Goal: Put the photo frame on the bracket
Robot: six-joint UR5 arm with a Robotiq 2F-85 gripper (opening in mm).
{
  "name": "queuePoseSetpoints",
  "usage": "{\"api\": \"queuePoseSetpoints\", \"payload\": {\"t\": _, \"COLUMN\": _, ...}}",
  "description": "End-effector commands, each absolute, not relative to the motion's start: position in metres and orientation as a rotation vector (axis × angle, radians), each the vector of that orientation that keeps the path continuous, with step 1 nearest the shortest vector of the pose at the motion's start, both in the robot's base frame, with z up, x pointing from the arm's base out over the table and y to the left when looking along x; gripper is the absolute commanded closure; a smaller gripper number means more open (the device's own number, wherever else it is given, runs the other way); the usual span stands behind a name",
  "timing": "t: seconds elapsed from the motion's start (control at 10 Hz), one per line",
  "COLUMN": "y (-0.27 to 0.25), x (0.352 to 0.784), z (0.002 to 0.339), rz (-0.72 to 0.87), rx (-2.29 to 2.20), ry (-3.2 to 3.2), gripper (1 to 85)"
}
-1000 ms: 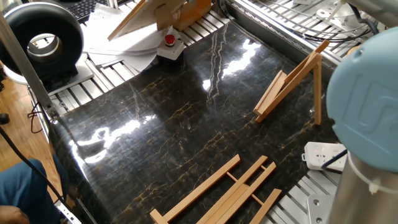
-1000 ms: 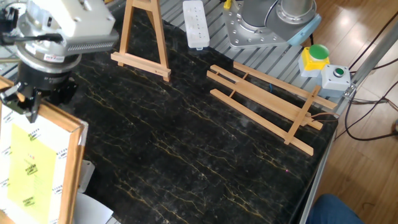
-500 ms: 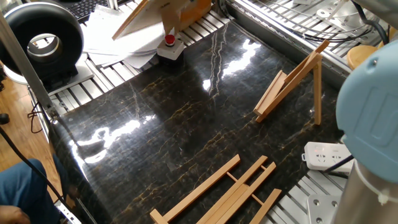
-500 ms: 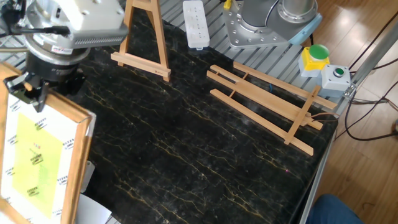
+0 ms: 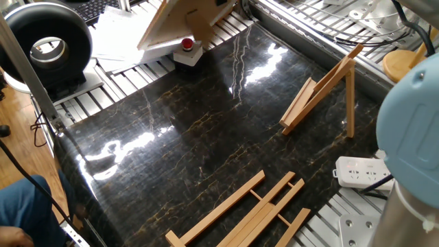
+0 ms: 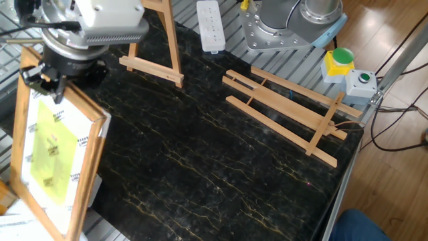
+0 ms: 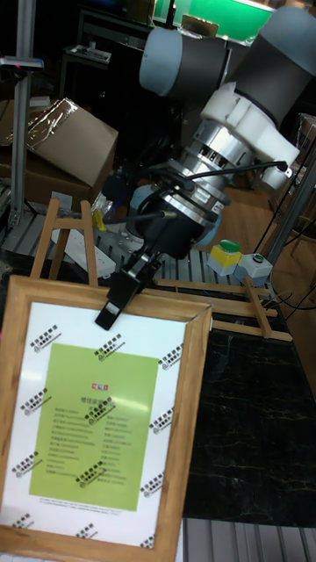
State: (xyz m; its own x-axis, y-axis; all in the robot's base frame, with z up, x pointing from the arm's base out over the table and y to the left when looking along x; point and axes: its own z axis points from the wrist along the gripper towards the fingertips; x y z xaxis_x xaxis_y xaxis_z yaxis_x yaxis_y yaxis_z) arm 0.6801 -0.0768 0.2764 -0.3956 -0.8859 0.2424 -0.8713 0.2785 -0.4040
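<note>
The photo frame point(image 7: 96, 413), light wood with a yellow-green picture and white mat, hangs tilted in the air over the table's edge. My gripper point(image 7: 116, 303) is shut on its top rail. In the other fixed view the photo frame point(image 6: 57, 150) hangs at the left under the gripper point(image 6: 47, 84). One fixed view shows only the frame's tan back point(image 5: 182, 19) at the top; the gripper is hidden there. The bracket point(image 5: 322, 89), a small A-shaped easel, stands empty on the black table, well away from the frame. The bracket point(image 6: 154, 40) also shows to the right of the gripper.
A flat easel of long slats point(image 6: 287, 110) lies on the black marble table point(image 5: 192, 137). A white power strip point(image 5: 357, 171) and the arm's base point(image 6: 294, 23) sit beyond it. A red button box point(image 5: 186, 51), white papers point(image 5: 123, 41) and a black round device point(image 5: 48, 44) are near the frame.
The gripper has carried the photo frame in from the table's edge toward the bracket's side, and the frame has turned more upright.
</note>
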Motion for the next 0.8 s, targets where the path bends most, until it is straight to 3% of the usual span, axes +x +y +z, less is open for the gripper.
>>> {"api": "queuePoseSetpoints", "payload": {"t": 0.0, "y": -0.084, "x": 0.658, "z": 0.281, "rz": -0.751, "rx": -1.704, "ry": 2.549, "gripper": 84.7}}
{"api": "queuePoseSetpoints", "payload": {"t": 0.4, "y": -0.084, "x": 0.635, "z": 0.273, "rz": -0.667, "rx": -1.698, "ry": 2.639, "gripper": 84.7}}
{"api": "queuePoseSetpoints", "payload": {"t": 0.7, "y": -0.086, "x": 0.645, "z": 0.268, "rz": -0.664, "rx": -1.731, "ry": 2.612, "gripper": 84.7}}
